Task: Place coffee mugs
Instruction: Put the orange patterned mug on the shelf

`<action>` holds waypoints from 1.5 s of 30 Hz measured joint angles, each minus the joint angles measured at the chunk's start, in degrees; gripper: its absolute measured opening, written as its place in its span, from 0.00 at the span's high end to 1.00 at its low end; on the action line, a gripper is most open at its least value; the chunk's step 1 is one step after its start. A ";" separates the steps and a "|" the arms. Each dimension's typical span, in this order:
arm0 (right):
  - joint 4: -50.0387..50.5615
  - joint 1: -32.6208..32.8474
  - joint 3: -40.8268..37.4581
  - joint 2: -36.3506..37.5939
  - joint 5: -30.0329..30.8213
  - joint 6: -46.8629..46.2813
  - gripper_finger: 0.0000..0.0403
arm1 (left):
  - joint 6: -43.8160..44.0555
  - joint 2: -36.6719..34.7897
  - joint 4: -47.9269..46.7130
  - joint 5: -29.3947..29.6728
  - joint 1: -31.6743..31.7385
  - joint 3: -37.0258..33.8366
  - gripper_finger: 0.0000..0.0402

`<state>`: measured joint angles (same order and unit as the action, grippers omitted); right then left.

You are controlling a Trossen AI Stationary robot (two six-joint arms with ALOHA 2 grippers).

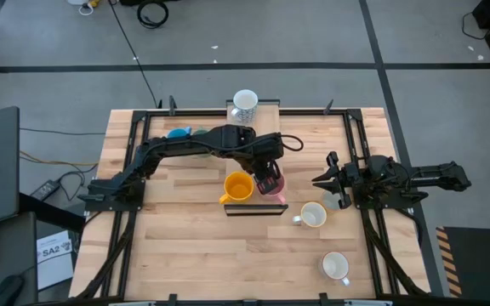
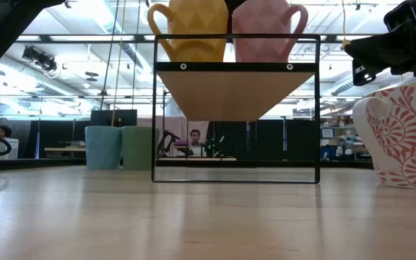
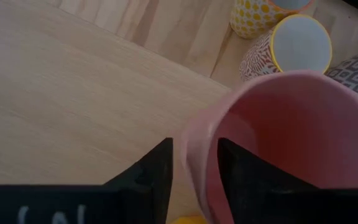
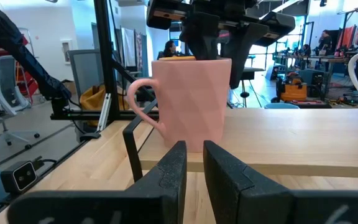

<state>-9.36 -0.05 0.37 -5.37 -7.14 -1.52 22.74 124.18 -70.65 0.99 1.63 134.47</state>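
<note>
Two mugs stand side by side on the small raised shelf [image 1: 255, 210] at mid-table: the orange mug [image 1: 238, 187] on the left, the pink mug [image 1: 276, 184] just beside it on the right, handles turned outward in the low view. The row suggests the shelf is being filled from left to right.

The left arm reaches from its base across the table, its wrist bent down over the shelf. The left gripper [image 3: 194, 163] pinches the pink mug's wall, one finger inside the rim and one outside. This grip lets the mug go down upright; its base appears to rest on the shelf.

Further right, a cream mug [image 1: 313, 215] and a white mug [image 1: 336, 266] wait on the table.

The right arm lies folded at the table's right edge. The right gripper [image 4: 193, 163] faces the shelf, fingers nearly together and holding nothing.
</note>
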 joint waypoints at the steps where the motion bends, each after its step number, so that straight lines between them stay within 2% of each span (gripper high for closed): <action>1: 0.00 0.00 -0.01 0.00 0.00 0.00 0.85 | -0.02 0.00 -0.02 0.00 0.00 0.00 0.65; 7: 0.00 0.00 0.00 0.00 0.00 0.00 0.85 | -0.02 0.00 0.48 0.02 0.00 0.00 0.61; 17: 0.01 0.02 -0.01 0.02 0.00 -0.02 0.85 | -1.27 -1.58 3.87 -0.79 0.39 0.50 0.60; 27: 0.03 0.02 -0.01 0.02 -0.02 -0.25 0.85 | -8.74 -11.61 2.87 -0.69 0.09 0.52 0.60; 29: 0.03 0.00 -0.01 0.02 0.00 -0.81 0.85 | -10.83 -14.47 0.27 1.48 -0.73 0.26 0.60; 33: 0.03 0.01 -0.01 0.02 -0.08 -2.92 0.85 | -12.90 -18.74 -6.37 12.42 -4.30 0.17 0.60; 35: 0.01 0.02 -0.01 0.02 -0.17 -3.70 0.85 | -12.95 -20.01 -9.21 15.66 -6.22 0.13 0.60; 41: -0.05 0.02 -0.01 0.02 -0.15 -4.79 0.85 | -11.88 -22.11 -16.78 16.62 -11.08 0.04 0.60; 45: -0.46 0.02 -0.01 0.02 -0.11 -4.79 0.85 | -11.54 -22.32 -17.70 19.29 -13.11 0.09 0.60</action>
<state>-9.82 -0.03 0.36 -5.34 -7.25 -6.31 11.20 101.86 -88.35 20.29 -11.48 134.56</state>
